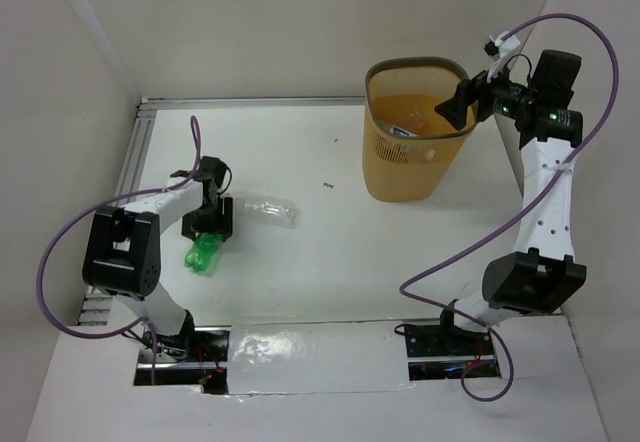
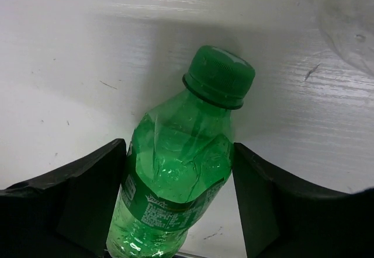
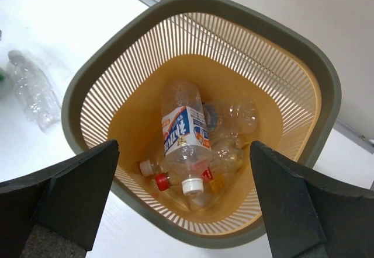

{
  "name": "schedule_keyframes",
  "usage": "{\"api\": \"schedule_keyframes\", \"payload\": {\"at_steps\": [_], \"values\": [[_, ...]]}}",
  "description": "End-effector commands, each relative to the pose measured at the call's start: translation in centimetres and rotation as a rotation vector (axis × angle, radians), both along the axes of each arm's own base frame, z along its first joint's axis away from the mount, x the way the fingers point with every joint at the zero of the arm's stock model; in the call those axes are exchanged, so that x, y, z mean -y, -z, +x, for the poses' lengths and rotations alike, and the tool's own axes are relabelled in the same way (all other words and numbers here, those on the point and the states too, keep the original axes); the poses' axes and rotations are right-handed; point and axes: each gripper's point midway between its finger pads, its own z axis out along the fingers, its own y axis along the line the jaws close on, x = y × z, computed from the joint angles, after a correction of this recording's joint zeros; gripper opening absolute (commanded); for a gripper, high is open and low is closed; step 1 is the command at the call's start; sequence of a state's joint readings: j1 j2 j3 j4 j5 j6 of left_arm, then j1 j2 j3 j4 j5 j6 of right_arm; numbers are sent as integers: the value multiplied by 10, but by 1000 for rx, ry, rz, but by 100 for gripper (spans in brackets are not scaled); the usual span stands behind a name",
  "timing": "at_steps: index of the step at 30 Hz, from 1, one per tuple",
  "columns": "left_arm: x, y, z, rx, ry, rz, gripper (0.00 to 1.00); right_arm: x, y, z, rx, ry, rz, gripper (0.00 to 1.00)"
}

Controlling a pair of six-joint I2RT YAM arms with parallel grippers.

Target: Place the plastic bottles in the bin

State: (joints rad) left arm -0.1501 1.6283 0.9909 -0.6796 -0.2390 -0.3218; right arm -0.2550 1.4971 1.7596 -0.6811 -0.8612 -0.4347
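Overhead view: left gripper [image 1: 208,224] is down on the white table [image 1: 330,262], over the green bottle [image 1: 205,254], with a clear bottle [image 1: 268,210] lying just beside it. Right gripper [image 1: 455,110] hangs above the rim of the bin [image 1: 400,167] at the far right.

Left wrist view: the jaws sit against both sides of the green bottle, which lies on the table, its cap [image 2: 219,74] pointing away.

Right wrist view: the jaws stand wide apart and empty over the bin, where several bottles [image 3: 186,135] lie on the bottom.
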Motion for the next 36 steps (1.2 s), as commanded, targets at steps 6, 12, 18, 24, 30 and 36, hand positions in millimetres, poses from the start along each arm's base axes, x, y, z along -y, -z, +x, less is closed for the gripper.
{"api": "schedule_keyframes", "payload": {"at_steps": [6,12,18,24,30,36], "values": [[6,-13,7,25,-18,-7,42,-11,-32,-27,106,-103,1,100],[24,-69,17,155,-1,-89,16,-30,-25,-51,181,-287,-68,100],[74,-169,31,396,117,-310,9,-37,-22,-62,209,-325,-58,85],[175,-279,39,610,444,-721,7,-43,-9,-60,153,-314,-39,0],[258,-397,46,854,703,-1019,4,-49,7,-72,121,-293,-65,3],[321,-462,64,955,813,-1242,4,-48,10,-87,130,-245,-80,4]]}}
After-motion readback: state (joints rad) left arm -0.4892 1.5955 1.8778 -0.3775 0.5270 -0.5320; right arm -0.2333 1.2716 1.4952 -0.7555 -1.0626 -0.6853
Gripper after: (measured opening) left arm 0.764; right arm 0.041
